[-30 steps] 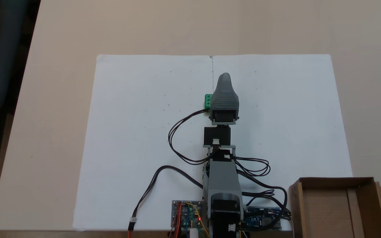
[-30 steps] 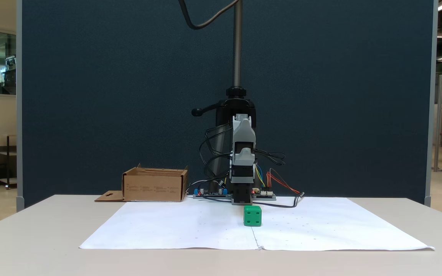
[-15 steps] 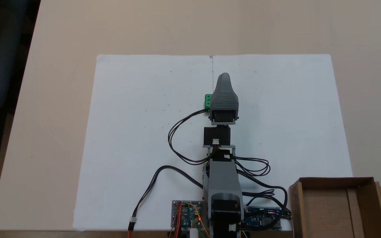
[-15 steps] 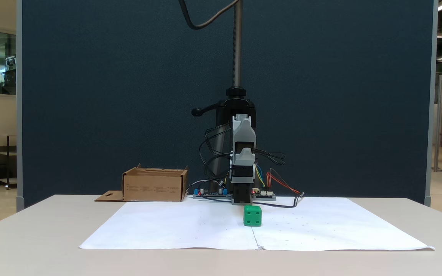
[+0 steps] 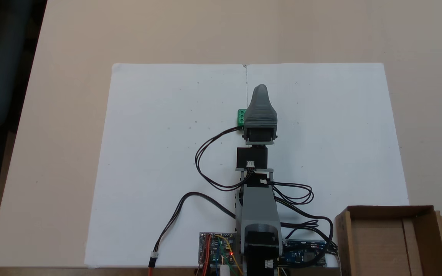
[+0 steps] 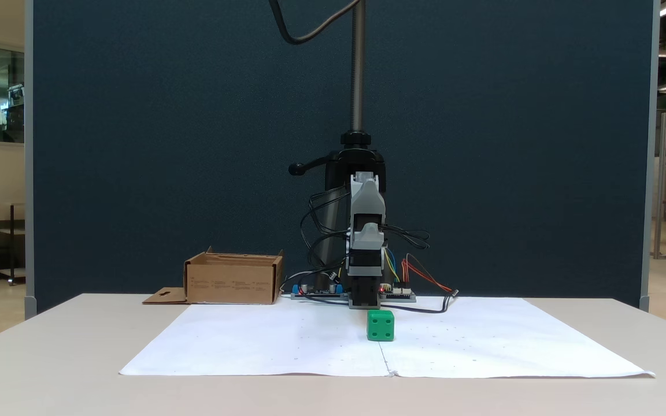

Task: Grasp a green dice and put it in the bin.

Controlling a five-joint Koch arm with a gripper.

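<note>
Tool (image 5: 260, 92): grey ribbed plastic shell tapering to a rounded tip, seen from above pointing away from the arm's base; its jaws lie one behind the other for both fixed views, so whether they are spread or pressed together cannot be told. In the front-facing fixed view the tool (image 6: 366, 240) hangs folded above the paper, clear of the surface.

Green dice (image 6: 380, 325): small bright green plastic cube, glossy, with darker recessed pips; four pips on the front face. It rests on the white paper (image 6: 287, 341) just in front of the arm; from above the green dice (image 5: 240, 117) peeks out at the left edge of the tool's shell, mostly covered.

Paper sheets (image 5: 159, 153): two white matte sheets, edges meeting along a centre seam.

Bin (image 5: 391, 239): shallow brown corrugated cardboard box, raw edges, side flap with hang-hole, at the lower right from above, beside the arm's base and well apart from the dice.

Bench (image 5: 71, 96): smooth beige top.
</note>
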